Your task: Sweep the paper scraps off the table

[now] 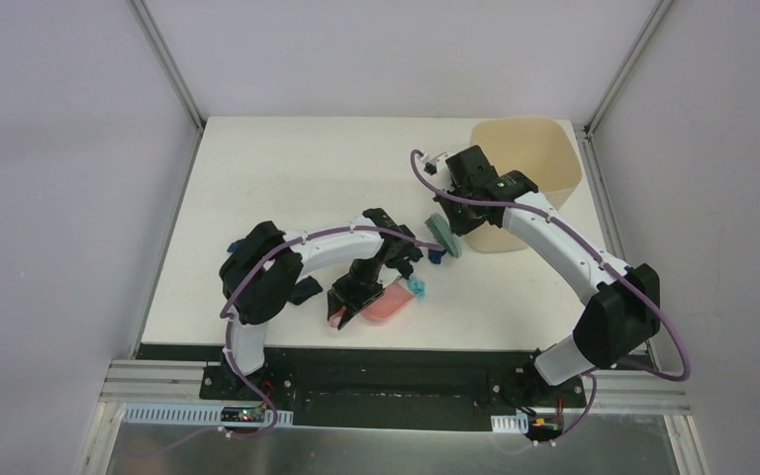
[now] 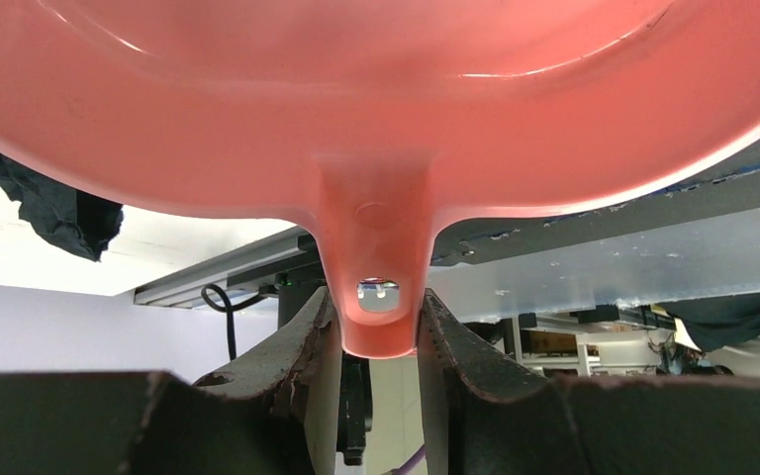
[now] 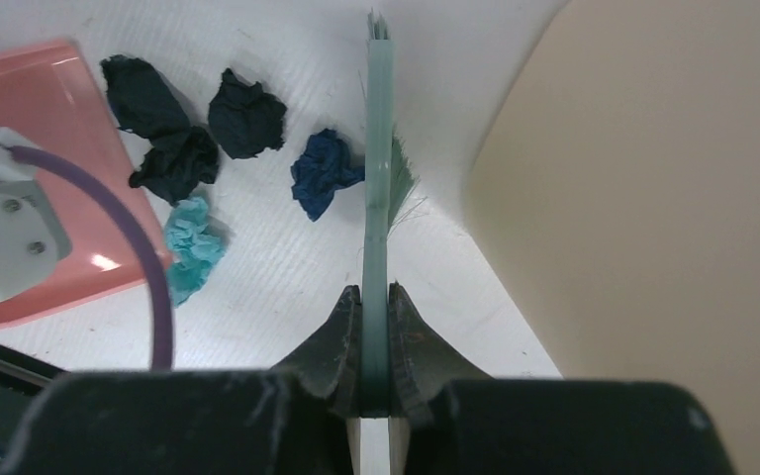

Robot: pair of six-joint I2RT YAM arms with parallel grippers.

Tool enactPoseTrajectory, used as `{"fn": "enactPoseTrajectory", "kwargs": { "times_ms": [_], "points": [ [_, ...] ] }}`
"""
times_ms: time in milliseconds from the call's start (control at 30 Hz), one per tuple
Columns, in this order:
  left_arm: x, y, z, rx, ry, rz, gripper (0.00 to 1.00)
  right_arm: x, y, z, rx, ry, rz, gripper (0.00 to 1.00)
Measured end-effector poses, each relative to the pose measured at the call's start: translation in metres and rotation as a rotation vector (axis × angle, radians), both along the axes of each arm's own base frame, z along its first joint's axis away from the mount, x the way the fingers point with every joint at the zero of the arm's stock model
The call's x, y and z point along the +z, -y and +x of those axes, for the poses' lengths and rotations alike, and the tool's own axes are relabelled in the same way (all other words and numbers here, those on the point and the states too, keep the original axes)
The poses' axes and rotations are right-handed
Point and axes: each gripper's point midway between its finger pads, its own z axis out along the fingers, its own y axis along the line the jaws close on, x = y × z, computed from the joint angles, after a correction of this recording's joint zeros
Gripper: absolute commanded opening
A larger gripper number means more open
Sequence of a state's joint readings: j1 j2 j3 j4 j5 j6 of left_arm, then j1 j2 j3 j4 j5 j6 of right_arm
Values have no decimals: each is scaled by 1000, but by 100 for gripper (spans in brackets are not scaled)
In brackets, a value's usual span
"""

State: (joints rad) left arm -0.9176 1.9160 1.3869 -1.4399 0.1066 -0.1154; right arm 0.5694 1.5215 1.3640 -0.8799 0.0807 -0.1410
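My left gripper (image 1: 348,300) (image 2: 376,319) is shut on the handle of the pink dustpan (image 1: 390,303) (image 2: 376,119), which rests low at the table's near edge. My right gripper (image 1: 455,210) (image 3: 376,295) is shut on the teal hand brush (image 1: 445,236) (image 3: 378,148), its bristles down on the white table (image 1: 287,168). In the right wrist view, three black paper scraps (image 3: 245,114), a dark blue one (image 3: 325,170) and a light teal one (image 3: 193,247) lie between the brush and the dustpan's lip (image 3: 59,109). From above the teal scrap (image 1: 418,286) lies at the pan's mouth.
A beige bin (image 1: 524,178) (image 3: 653,198) stands at the table's far right, just right of the brush. Another dark scrap (image 1: 307,289) (image 2: 49,198) lies by the left arm's elbow. The table's near edge runs just below the dustpan.
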Motion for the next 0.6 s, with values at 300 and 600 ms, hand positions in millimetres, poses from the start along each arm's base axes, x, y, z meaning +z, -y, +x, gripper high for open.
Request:
{"fn": "enactPoseTrajectory", "kwargs": {
  "times_ms": [300, 600],
  "points": [
    [-12, 6, 6, -20, -34, 34, 2, -8, -39, -24, 98, -138, 162, 0],
    [-7, 1, 12, -48, -26, 80, 1, -4, -59, -52, 208, -258, 286, 0]
  ]
}}
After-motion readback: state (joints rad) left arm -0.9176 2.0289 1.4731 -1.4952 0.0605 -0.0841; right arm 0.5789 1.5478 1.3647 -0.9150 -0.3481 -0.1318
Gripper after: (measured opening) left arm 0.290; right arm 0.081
